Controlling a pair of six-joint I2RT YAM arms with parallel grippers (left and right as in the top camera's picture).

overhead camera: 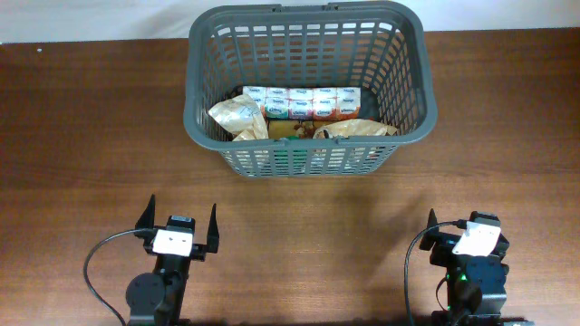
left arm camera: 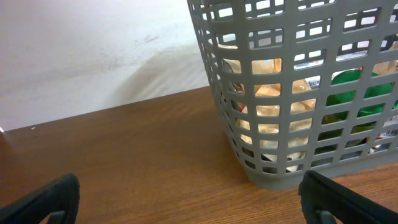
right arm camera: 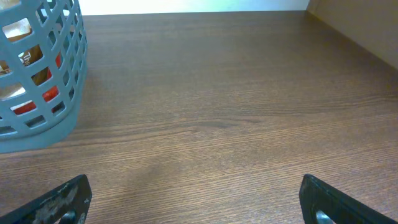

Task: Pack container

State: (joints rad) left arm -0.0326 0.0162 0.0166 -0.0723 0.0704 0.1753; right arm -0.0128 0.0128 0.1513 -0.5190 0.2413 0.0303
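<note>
Both tools are parked at the near edge of the counter [overhead camera: 91, 136]. The left tool [overhead camera: 181, 215] is spread wide w/ nothing in it. The right tool [right arm camera: 193, 208] is the same: fingers far apart, empty. The container [overhead camera: 299, 158], a dark grey lattice basket, sits far centre, well apart from both.

Risks, as I judge them:
- The basket looks light and isn't pinned. A tool coming in low could bump the near wall and shove it toward the far edge of the counter, which the basket's back rim is close to.
- The wall slots are wide, so a fingertip could snag in one and drag or tip the whole thing.
- The floor already holds a row of small cartons [overhead camera: 313, 102], a crumpled tan bag [overhead camera: 237, 116] on the left and another [overhead camera: 358, 129] on the right. Sthg green [left arm camera: 354, 93] shows thru the lattice; can't tell what. Anything dropped from height may crush the bags or bounce.

Room: there's a broad strip of bare wood btwn tools and basket, plus wide margins left and right. The counter's right edge shows in the right wrist view, so keep swings inboard. Entry is from above only, over the thick rim.
</note>
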